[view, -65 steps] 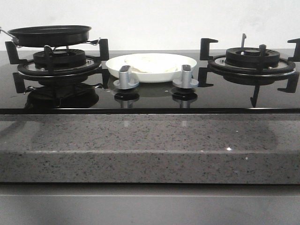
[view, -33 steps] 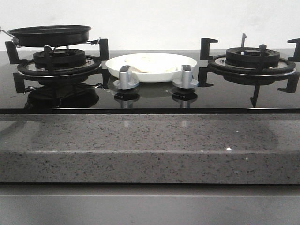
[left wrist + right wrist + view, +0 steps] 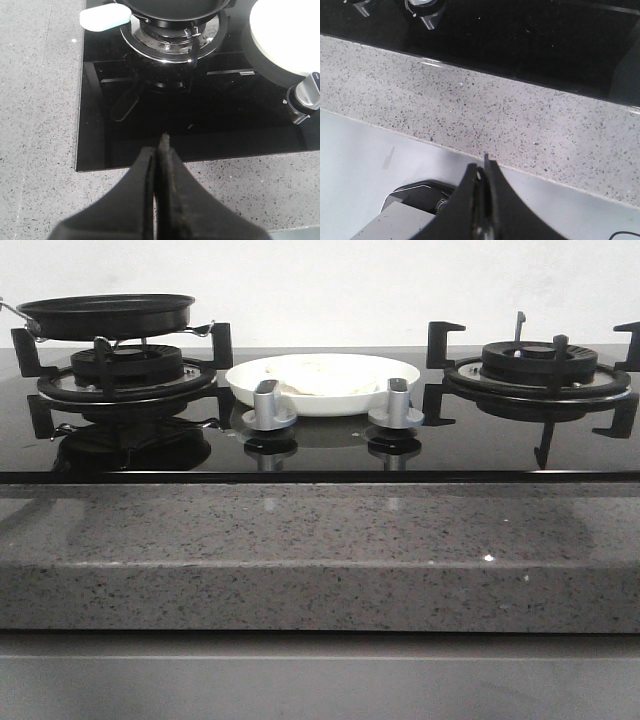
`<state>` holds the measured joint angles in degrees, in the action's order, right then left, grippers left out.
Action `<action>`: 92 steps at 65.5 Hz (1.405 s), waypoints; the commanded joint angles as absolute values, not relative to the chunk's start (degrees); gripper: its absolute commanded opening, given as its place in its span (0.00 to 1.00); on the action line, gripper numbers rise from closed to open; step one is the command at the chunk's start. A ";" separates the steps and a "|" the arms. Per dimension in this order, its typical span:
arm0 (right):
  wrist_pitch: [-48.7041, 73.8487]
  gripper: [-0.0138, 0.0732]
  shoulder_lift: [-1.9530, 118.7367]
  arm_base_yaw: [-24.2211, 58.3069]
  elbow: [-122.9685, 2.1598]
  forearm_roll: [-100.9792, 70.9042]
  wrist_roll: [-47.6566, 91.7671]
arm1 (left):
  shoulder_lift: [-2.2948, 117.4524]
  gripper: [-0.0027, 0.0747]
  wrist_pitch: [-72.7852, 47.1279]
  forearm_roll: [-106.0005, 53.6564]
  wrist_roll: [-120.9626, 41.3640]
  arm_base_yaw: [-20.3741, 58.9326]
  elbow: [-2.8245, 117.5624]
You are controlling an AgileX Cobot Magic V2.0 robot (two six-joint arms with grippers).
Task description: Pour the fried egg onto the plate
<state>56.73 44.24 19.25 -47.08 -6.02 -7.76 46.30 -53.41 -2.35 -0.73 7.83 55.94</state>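
Over the counter, left claw (image 3: pixel 159 150) and right claw (image 3: pixel 484 172) closed, empty.

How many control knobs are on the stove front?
2: left knob and right knob, both in front of the plate, between the two burners. None seem hidden.

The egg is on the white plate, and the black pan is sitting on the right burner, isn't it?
Not quite. The fried egg is on the white plate, but the black frying pan sits on the left burner, not the right. The front view shows it.
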 commanded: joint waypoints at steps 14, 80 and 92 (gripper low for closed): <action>54.16 0.04 43.94 19.26 -48.40 -5.60 -7.11 | 36.82 0.01 -36.55 -1.14 -1.06 7.66 45.67; 54.14 0.04 43.94 19.26 -48.46 -5.60 -7.11 | -1.06 0.01 4.88 -2.96 -1.06 1.37 -0.56; 54.14 0.04 43.94 19.26 -48.46 -5.60 -7.11 | -0.96 0.01 4.88 -3.06 -1.06 1.37 -0.56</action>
